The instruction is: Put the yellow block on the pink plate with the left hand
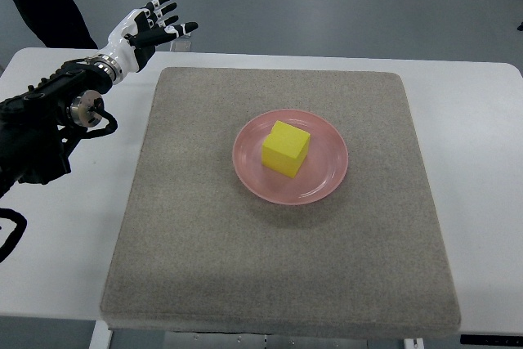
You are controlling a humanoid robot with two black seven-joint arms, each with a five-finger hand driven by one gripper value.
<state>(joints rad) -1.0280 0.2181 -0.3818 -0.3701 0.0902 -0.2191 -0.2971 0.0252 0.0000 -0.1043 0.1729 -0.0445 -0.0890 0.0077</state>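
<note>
On the grey mat [204, 243] of a white table [474, 145]: yellow block [286, 149] resting on pink plate [327, 181], evidently delivered, left hand [151, 26] clear, fingers spread and empty.

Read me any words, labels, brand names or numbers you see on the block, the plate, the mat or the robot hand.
No readable text anywhere in this view.
yellow block: plain faces, no print.
pink plate: no marking.
grey mat: bare.
left robot hand: black and white parts, no legible label.
</note>
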